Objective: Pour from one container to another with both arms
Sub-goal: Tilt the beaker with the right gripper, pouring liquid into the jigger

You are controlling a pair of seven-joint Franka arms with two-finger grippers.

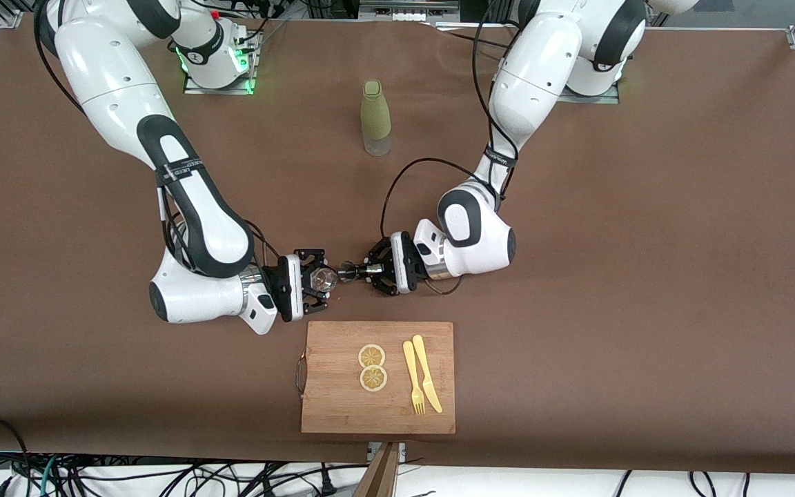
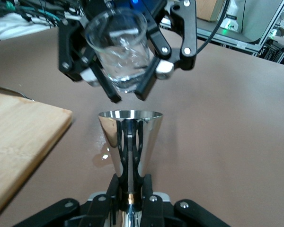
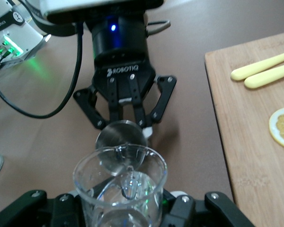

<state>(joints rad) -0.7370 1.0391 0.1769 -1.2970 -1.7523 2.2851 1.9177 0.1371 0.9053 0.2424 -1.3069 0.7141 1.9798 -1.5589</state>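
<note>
My right gripper is shut on a clear glass beaker that holds a little clear liquid. It hangs just over the brown table, beside the board's edge nearest the robots. My left gripper faces it and is shut on the narrow waist of a steel jigger. The jigger leans somewhat, its mouth turned up and toward the beaker's rim and very close to it. In the right wrist view the jigger's round mouth sits right at the beaker's rim. In the left wrist view the beaker shows just past the jigger's mouth.
A wooden cutting board lies nearer the front camera, carrying two lemon slices, a yellow fork and a yellow knife. A green bottle stands between the arms' bases. A small wet spot shows under the jigger.
</note>
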